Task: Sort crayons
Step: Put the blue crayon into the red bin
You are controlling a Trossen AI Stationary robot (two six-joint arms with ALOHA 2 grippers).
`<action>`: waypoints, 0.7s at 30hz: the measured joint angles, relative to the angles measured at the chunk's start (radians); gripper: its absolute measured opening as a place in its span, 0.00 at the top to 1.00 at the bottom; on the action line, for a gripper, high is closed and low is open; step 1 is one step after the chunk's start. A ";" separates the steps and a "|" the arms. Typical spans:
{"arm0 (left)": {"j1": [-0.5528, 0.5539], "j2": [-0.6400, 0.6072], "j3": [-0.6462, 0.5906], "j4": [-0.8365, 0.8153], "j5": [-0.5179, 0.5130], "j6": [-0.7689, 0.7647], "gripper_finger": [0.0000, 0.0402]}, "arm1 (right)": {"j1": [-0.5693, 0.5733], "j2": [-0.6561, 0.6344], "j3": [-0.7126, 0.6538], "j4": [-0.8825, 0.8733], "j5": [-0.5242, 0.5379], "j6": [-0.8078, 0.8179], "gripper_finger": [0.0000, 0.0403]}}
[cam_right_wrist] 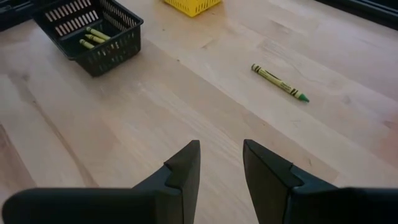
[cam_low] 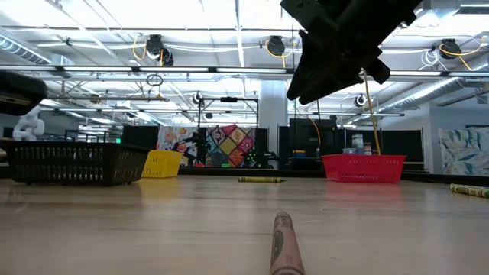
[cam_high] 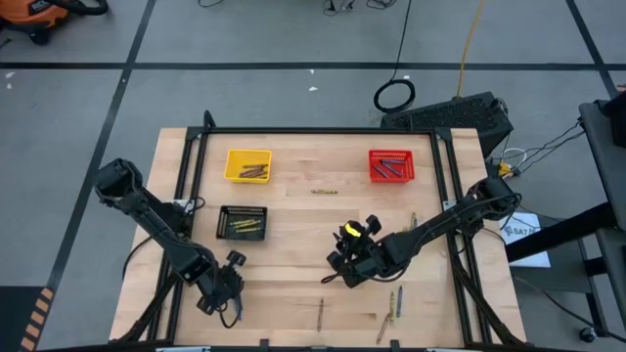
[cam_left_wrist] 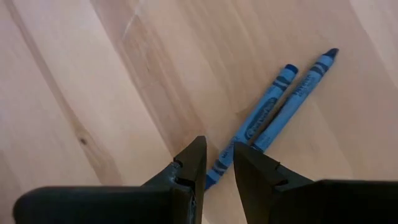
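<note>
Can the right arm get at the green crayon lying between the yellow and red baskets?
Probably yes. The right gripper is open, and nothing stands between it and the green crayon.

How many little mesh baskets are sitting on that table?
3: a yellow basket at the far left, a red basket at the far right, and a black basket just nearer than the yellow one.
</note>
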 joint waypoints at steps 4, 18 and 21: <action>0.016 0.000 0.000 0.000 0.000 0.010 0.79 | 0.000 0.000 0.000 0.000 0.000 0.006 0.73; 0.022 0.000 0.000 -0.068 0.027 0.028 0.79 | 0.000 0.000 0.000 -0.001 0.000 -0.015 0.73; 0.022 0.000 -0.001 -0.071 0.052 0.034 0.79 | 0.000 0.000 0.000 -0.001 0.000 -0.015 0.73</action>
